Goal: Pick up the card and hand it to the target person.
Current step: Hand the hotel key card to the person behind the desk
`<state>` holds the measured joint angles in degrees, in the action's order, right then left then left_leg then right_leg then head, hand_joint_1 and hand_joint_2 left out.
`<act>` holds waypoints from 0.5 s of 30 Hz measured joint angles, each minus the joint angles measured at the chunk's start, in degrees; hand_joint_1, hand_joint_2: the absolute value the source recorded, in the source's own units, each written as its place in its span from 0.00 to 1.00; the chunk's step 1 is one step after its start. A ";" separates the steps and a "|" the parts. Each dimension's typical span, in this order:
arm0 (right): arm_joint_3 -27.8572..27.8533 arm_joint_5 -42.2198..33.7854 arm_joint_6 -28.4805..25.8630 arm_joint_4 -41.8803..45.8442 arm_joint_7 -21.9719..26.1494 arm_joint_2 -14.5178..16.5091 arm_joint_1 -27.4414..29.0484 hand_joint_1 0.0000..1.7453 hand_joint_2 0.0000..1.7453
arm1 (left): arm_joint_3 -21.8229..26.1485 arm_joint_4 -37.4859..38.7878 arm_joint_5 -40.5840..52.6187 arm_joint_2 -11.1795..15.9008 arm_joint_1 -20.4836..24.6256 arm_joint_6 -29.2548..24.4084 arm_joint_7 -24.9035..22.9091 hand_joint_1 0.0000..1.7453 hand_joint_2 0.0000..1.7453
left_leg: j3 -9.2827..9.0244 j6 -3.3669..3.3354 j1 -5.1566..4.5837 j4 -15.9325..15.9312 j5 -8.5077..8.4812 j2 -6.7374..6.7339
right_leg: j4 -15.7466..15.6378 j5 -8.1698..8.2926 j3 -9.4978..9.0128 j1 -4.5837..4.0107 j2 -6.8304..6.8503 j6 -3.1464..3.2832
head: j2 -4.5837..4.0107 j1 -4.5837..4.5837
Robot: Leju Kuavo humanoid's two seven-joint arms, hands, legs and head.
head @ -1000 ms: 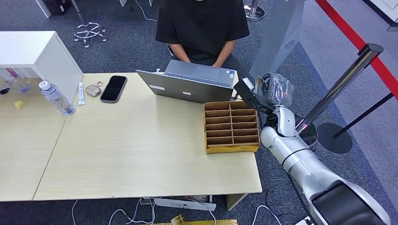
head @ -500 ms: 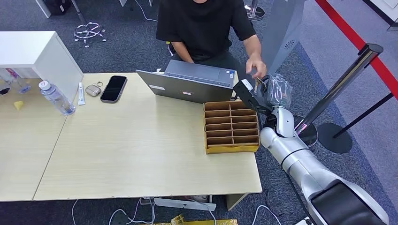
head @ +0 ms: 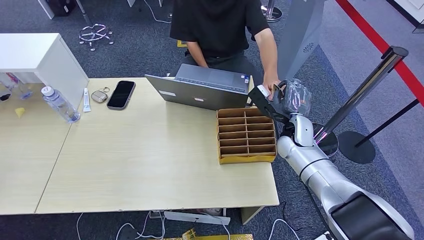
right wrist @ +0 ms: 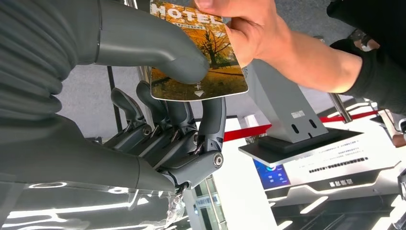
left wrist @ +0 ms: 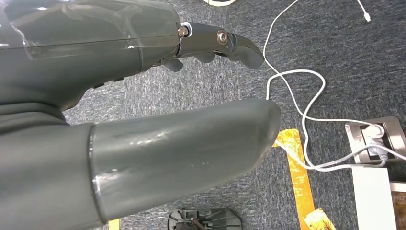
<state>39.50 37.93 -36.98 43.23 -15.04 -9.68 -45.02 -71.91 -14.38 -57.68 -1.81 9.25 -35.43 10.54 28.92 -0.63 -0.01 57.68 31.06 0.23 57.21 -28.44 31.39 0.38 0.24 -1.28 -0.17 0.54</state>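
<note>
Beside table [head: 150, 165], right hand [right wrist: 182, 120] and person's hand [right wrist: 249, 24] hold card [right wrist: 201, 67].

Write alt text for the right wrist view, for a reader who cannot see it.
The robot's right hand pinches a hotel card printed with an autumn tree between its thumb and fingers, while a person's hand grips the card's other end. A grey stand rises behind them.

Grey-blue carpet [head: 145, 47] under my pale wood table [head: 145, 165], a white cabinet [head: 37, 57] at its far left corner, a red barrier belt strung from a chrome stanchion [head: 360, 95] on a dark round base [head: 356, 147], white cables [left wrist: 306, 96] trailing across the floor.
</note>
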 joint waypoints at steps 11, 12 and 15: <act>0.13 -0.01 0.03 -0.13 -0.02 0.00 0.01 0.00 1.00 | 0.00 0.00 0.00 0.00 0.02 0.16 -0.11 0.00 0.00 | 0.00 0.00 0.00 0.00 0.00 0.00 | 0.00 0.00 0.00 0.00 0.00 0.00 | 0.00 -0.01; 0.14 -0.01 0.06 -0.13 -0.02 0.00 0.01 0.00 1.00 | 0.00 0.00 0.00 0.00 0.02 0.20 -0.12 0.00 0.00 | 0.00 0.00 0.00 0.00 0.00 0.00 | 0.00 0.00 0.00 0.00 0.00 0.00 | 0.00 -0.01; 0.15 -0.01 0.16 -0.15 -0.20 0.00 0.01 0.00 1.00 | 0.00 0.00 0.00 0.01 0.02 0.26 -0.13 0.00 0.00 | 0.00 0.00 0.00 0.00 0.00 0.00 | 0.00 0.00 0.00 0.00 0.00 0.00 | 0.00 -0.01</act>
<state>39.65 37.92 -36.82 43.09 -15.23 -9.68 -45.00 -71.91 -14.38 -57.68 -1.81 9.27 -35.17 10.40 28.92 -0.63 -0.01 57.68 31.06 0.23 57.21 -28.44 31.39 0.38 0.24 -1.28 -0.17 0.54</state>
